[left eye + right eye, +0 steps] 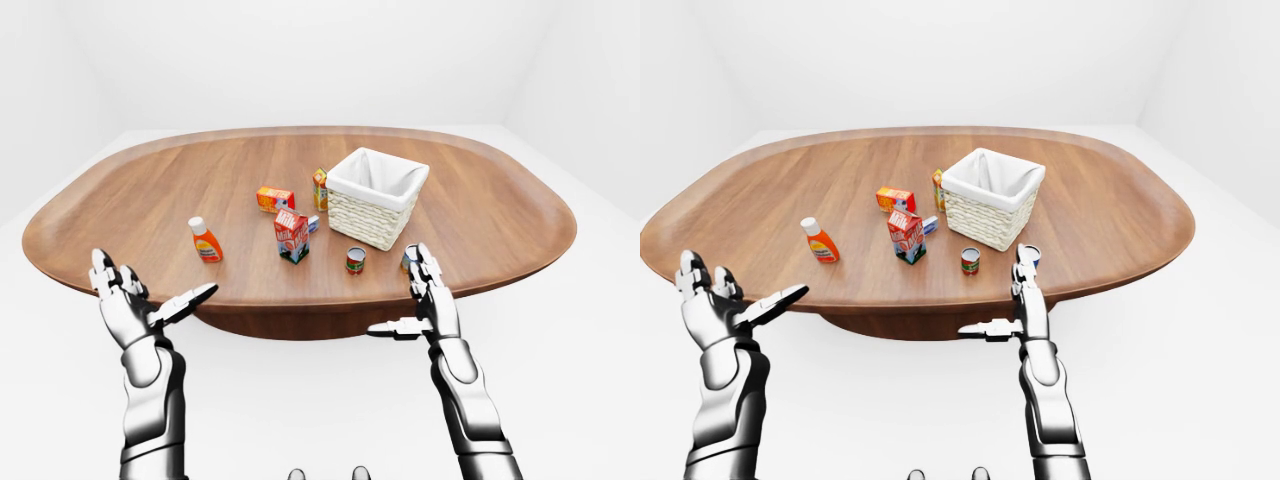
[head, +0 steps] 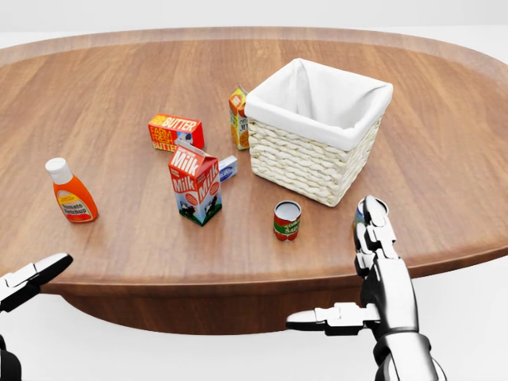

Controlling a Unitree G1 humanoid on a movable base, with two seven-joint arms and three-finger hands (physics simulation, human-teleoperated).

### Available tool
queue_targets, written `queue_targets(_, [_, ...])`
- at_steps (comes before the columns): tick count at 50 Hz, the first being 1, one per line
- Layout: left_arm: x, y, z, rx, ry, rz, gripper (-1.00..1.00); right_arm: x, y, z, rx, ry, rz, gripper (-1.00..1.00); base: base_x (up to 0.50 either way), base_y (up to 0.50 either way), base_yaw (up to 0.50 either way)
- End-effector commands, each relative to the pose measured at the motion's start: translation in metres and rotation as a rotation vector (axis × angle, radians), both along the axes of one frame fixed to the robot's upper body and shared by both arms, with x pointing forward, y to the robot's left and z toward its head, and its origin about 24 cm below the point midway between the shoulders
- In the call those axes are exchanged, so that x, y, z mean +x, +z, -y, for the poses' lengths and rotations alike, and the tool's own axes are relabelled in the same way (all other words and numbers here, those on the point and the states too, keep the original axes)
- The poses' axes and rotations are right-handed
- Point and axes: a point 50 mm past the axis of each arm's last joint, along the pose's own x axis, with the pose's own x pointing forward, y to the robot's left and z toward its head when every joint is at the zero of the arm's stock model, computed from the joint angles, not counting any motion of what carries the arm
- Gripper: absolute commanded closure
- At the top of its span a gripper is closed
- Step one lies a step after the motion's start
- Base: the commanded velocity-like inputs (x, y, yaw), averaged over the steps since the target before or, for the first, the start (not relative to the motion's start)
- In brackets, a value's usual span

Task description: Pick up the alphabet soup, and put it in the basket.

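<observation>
Listing what my cameras give me. Left hand (image 1: 125, 300): nearly out of the head view, only the thumb and a bit of the wrist showing at its lower-left edge; the left-eye view shows it raised off the table's near edge, fingers spread, thumb out, holding nothing. Right hand (image 2: 379, 262): upright at the near rim of the table (image 2: 119, 95), fingers straight and together, thumb pointing left, released. A small can (image 1: 1031, 255), the alphabet soup, stands directly beyond my right fingertips; they cover most of it and I cannot read its label.

Items on the oval, wood-grain table:
- tomato sauce (image 2: 286, 220): short cylinder, red and green label, metal top, upright, up and to the left of my right hand, well apart from it.
- basket (image 2: 305, 155): square, pale woven wicker with white cloth liner, beyond the tomato sauce can and just beside it; its inside floor is out of sight.
- milk carton (image 2: 194, 182): gabled, red and white, upright, left of the tomato sauce.
- a small blue and white box (image 2: 228, 167), half hidden behind the milk carton.
- butter box (image 2: 175, 132): orange, lying flat.
- orange carton (image 2: 238, 117): upright, touching or nearly touching the basket's left wall.
- ketchup bottle (image 2: 71, 192): orange, white cap, nearest my left hand.
</observation>
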Motion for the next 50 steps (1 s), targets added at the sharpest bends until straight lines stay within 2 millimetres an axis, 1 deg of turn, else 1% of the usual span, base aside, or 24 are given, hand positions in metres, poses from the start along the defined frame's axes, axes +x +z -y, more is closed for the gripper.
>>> queue_targets(1, [-0.005, 0.001, -0.024, -0.039, 0.099, 0.006, -1.00, -0.001, 0.003, 0.000, -0.004, -0.005, 0.002, -1.00, 0.00, 0.00, 0.00])
queue_targets(4, [-0.009, 0.004, -0.030, -0.037, 0.123, 0.019, -1.00, -0.001, 0.002, 0.000, -0.004, -0.005, 0.001, -1.00, 0.00, 0.00, 0.00])
queue_targets(8, [-0.010, 0.004, -0.031, -0.040, 0.120, 0.021, -1.00, -0.001, 0.001, 0.000, -0.005, -0.006, 0.001, -1.00, 0.00, 0.00, 0.00])
queue_targets(9, [-0.021, 0.018, -0.034, -0.030, 0.146, 0.083, -1.00, 0.000, -0.002, 0.001, -0.006, -0.004, -0.002, -1.00, 0.00, 0.00, 0.00])
queue_targets(10, [-0.023, 0.022, -0.033, -0.021, 0.145, 0.101, -1.00, 0.000, -0.002, 0.001, -0.008, -0.004, -0.002, -1.00, 0.00, 0.00, 0.00])
queue_targets(13, [-0.027, 0.028, -0.034, -0.019, 0.150, 0.133, -1.00, 0.000, 0.000, 0.000, -0.008, -0.005, -0.003, -1.00, 0.00, 0.00, 0.00])
queue_targets(18, [-0.033, 0.037, -0.037, -0.001, 0.164, 0.170, -1.00, 0.000, -0.002, 0.001, -0.009, -0.006, -0.004, -1.00, 0.00, 0.00, 0.00])
queue_targets(22, [-0.036, 0.035, -0.040, -0.031, 0.180, 0.158, -1.00, 0.002, -0.002, 0.000, -0.017, -0.010, -0.014, -1.00, 0.00, 0.00, 0.00])
queue_targets(26, [-0.031, 0.034, -0.040, -0.030, 0.173, 0.159, -1.00, 0.001, -0.001, 0.000, -0.016, -0.011, -0.016, -1.00, 0.00, 0.00, 0.00])
queue_targets(28, [-0.024, 0.025, -0.043, -0.053, 0.166, 0.129, -1.00, 0.001, -0.003, 0.001, -0.018, -0.012, -0.017, -1.00, 0.00, 0.00, 0.00])
queue_targets(32, [-0.020, 0.017, -0.044, -0.072, 0.157, 0.095, -1.00, 0.001, -0.003, 0.000, -0.022, -0.011, -0.019, -1.00, 0.00, 0.00, 0.00])
queue_targets(33, [-0.021, 0.019, -0.042, -0.069, 0.154, 0.107, -1.00, 0.000, -0.002, 0.000, -0.023, -0.011, -0.019, -1.00, 0.00, 0.00, 0.00])
queue_targets(37, [-0.020, 0.019, -0.040, -0.064, 0.146, 0.103, -1.00, 0.001, -0.004, -0.001, -0.039, -0.009, -0.028, -1.00, 0.00, 0.00, 0.00])
queue_targets(50, [-0.020, 0.019, -0.040, -0.063, 0.146, 0.104, -1.00, 0.001, -0.004, -0.001, -0.040, -0.009, -0.029, -1.00, 0.00, 0.00, 0.00])
